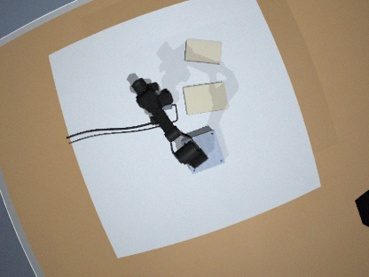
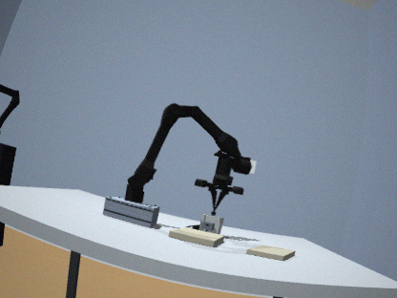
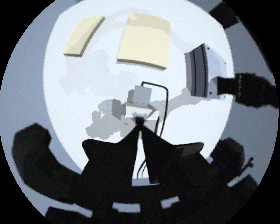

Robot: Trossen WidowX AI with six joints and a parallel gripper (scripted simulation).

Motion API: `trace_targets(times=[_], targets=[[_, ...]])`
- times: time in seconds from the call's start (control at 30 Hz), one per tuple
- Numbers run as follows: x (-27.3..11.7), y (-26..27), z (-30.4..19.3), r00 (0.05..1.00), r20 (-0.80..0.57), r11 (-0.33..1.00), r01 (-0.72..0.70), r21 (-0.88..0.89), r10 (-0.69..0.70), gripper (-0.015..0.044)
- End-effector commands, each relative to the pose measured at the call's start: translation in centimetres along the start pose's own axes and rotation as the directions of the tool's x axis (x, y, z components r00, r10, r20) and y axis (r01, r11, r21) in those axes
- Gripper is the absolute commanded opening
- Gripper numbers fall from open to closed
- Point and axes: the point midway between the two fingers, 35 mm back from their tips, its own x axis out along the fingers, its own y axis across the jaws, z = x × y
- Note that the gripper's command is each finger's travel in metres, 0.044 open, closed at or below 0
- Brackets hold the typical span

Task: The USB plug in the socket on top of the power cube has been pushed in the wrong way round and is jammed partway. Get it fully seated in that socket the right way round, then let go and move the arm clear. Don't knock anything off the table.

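Note:
The power cube (image 2: 218, 223) (image 3: 132, 111) is a small whitish-grey block standing on the table, below the gripper. The dark USB plug (image 2: 214, 214) (image 3: 140, 119) is at its top, mostly covered by the fingertips. My gripper (image 2: 214, 211) (image 3: 140, 127) points down and is shut on the plug, its two fingers meeting in a narrow V. How deep the plug sits and which way round it is cannot be seen. In the top view the arm hides the cube and the plug.
A larger cream block (image 1: 201, 98) (image 2: 197, 237) (image 3: 145, 42) and a smaller one (image 1: 203, 51) (image 2: 271, 252) (image 3: 83, 36) lie near the cube. A grey-blue box (image 1: 213, 146) (image 2: 131, 211) (image 3: 198, 72) is beside the arm's base. Dark cables (image 1: 111, 130) run past the cube.

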Motion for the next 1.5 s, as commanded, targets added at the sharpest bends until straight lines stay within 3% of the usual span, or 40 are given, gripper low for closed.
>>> trace_targets(times=[0.0, 1.47], targets=[[-0.2, 0.0, 0.0, 1.000, 0.000, 1.000, 0.000, 0.000, 0.000, 0.0000], [-3.0, 0.0, 0.0, 1.000, 0.000, 1.000, 0.000, 0.000, 0.000, 0.0000]])
